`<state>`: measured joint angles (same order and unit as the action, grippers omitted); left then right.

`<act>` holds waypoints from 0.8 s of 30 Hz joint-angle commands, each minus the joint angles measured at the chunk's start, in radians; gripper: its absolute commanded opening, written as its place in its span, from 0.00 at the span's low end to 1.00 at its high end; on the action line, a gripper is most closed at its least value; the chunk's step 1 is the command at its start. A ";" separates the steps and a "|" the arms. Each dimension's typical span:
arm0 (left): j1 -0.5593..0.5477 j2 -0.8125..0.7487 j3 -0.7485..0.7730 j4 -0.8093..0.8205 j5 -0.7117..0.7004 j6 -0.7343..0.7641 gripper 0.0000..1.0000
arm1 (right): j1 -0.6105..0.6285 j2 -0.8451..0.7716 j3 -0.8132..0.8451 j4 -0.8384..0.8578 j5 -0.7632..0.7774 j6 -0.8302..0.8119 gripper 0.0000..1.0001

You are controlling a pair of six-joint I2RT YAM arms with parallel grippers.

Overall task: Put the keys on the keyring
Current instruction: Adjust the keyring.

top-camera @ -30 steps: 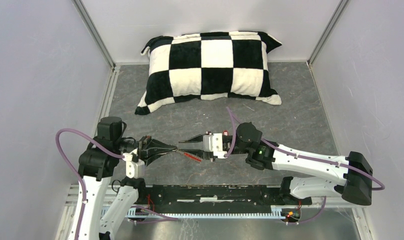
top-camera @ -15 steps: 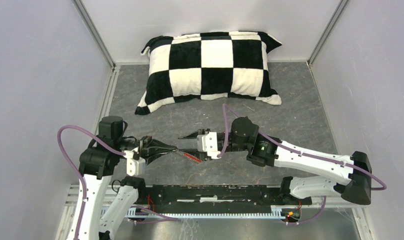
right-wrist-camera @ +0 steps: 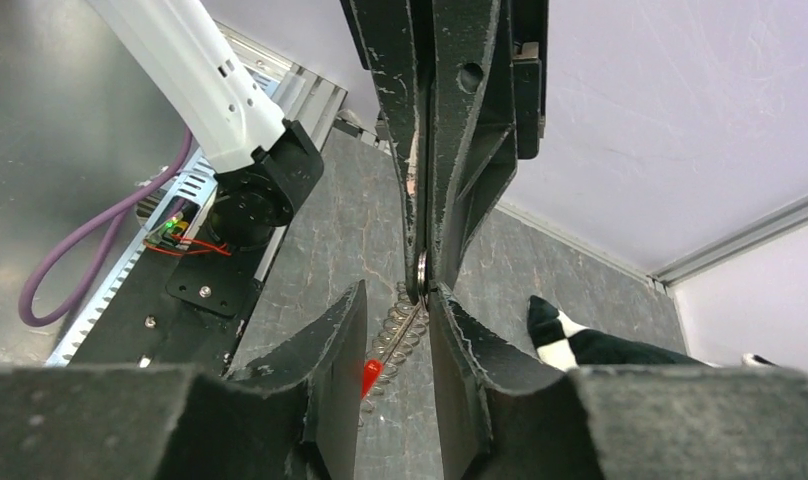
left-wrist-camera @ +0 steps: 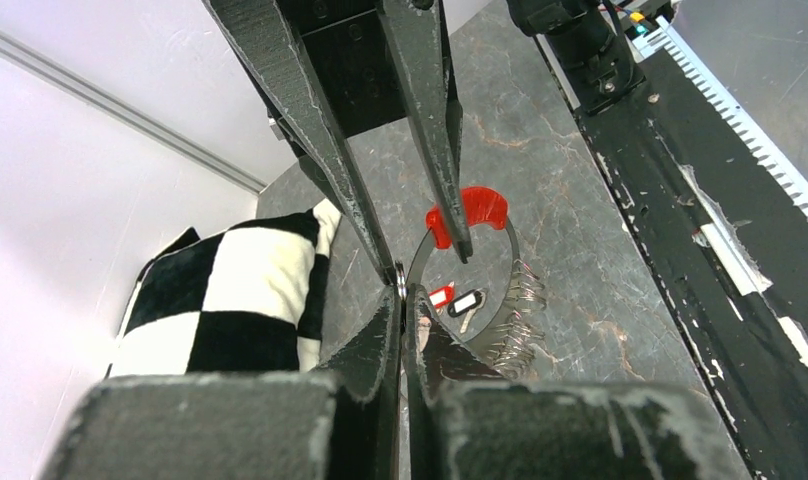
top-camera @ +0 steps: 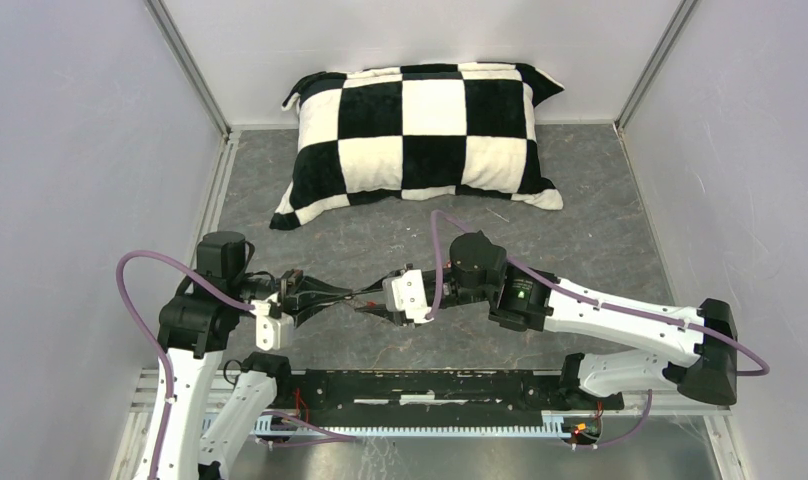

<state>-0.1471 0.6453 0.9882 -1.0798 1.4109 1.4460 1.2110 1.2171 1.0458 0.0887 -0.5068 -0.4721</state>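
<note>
The keyring is a silvery wire loop with a red section and a coiled stretch. My left gripper is shut on the loop's edge and holds it up, high over the table. It also shows in the top view. My right gripper faces it, open, with its fingers straddling the loop by the red section. In the right wrist view the coil sits between my open right fingers. A red-headed key and a black-and-white-headed key show inside the loop; I cannot tell if they hang or lie.
A black-and-white checkered pillow lies at the back of the grey table. A black rail runs along the near edge by the arm bases. White walls close in left, right and behind.
My right gripper has turned a little near the left gripper, and its open fingers now straddle the keyring. The left gripper has stayed shut in place.
</note>
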 commanded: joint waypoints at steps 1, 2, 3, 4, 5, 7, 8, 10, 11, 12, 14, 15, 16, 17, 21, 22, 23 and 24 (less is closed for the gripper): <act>0.003 -0.014 0.008 0.033 0.022 0.038 0.02 | 0.004 0.002 0.039 0.038 0.043 0.023 0.35; 0.003 -0.017 0.006 0.034 0.022 0.041 0.02 | 0.005 -0.003 0.033 0.053 0.049 0.029 0.35; 0.003 -0.021 0.001 0.034 0.021 0.043 0.02 | 0.004 -0.006 0.026 0.069 0.051 0.036 0.35; 0.003 -0.023 -0.001 0.034 0.020 0.048 0.02 | 0.004 -0.010 0.020 0.082 0.051 0.040 0.34; 0.003 -0.025 -0.004 0.034 0.022 0.052 0.02 | 0.004 -0.011 0.019 0.088 0.053 0.045 0.34; 0.003 -0.025 -0.005 0.034 0.023 0.052 0.02 | 0.004 -0.008 0.020 0.091 0.054 0.054 0.32; 0.003 -0.026 -0.005 0.033 0.025 0.052 0.02 | 0.004 -0.006 0.020 0.095 0.054 0.057 0.31; 0.003 -0.028 -0.007 0.033 0.028 0.054 0.02 | 0.003 0.001 0.020 0.102 0.054 0.069 0.29; 0.003 -0.030 -0.009 0.034 0.028 0.054 0.02 | 0.004 0.004 0.021 0.104 0.056 0.073 0.27; 0.003 -0.032 -0.011 0.034 0.029 0.056 0.02 | 0.004 0.010 0.024 0.104 0.060 0.077 0.25; 0.003 -0.036 -0.013 0.034 0.030 0.058 0.02 | 0.003 0.017 0.026 0.108 0.068 0.087 0.19; 0.003 -0.037 -0.014 0.034 0.031 0.059 0.02 | 0.003 0.019 0.028 0.110 0.070 0.091 0.17; 0.003 -0.039 -0.015 0.034 0.031 0.058 0.02 | 0.004 0.023 0.029 0.113 0.080 0.099 0.13; 0.003 -0.040 -0.018 0.034 0.030 0.057 0.02 | 0.004 0.024 0.029 0.114 0.086 0.101 0.09; 0.003 -0.053 -0.023 0.034 0.027 0.055 0.04 | 0.002 0.030 0.040 0.086 0.124 0.103 0.00; 0.003 -0.053 -0.023 0.032 0.027 0.053 0.05 | 0.003 0.032 0.045 0.068 0.132 0.095 0.00; 0.003 -0.054 -0.022 0.032 0.024 0.046 0.11 | 0.003 0.034 0.050 0.055 0.138 0.090 0.00; 0.003 -0.056 -0.022 0.032 0.022 0.038 0.22 | 0.003 0.034 0.056 0.039 0.153 0.084 0.00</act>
<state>-0.1452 0.6037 0.9653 -1.0672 1.3876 1.4647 1.2140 1.2369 1.0473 0.1432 -0.4362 -0.3878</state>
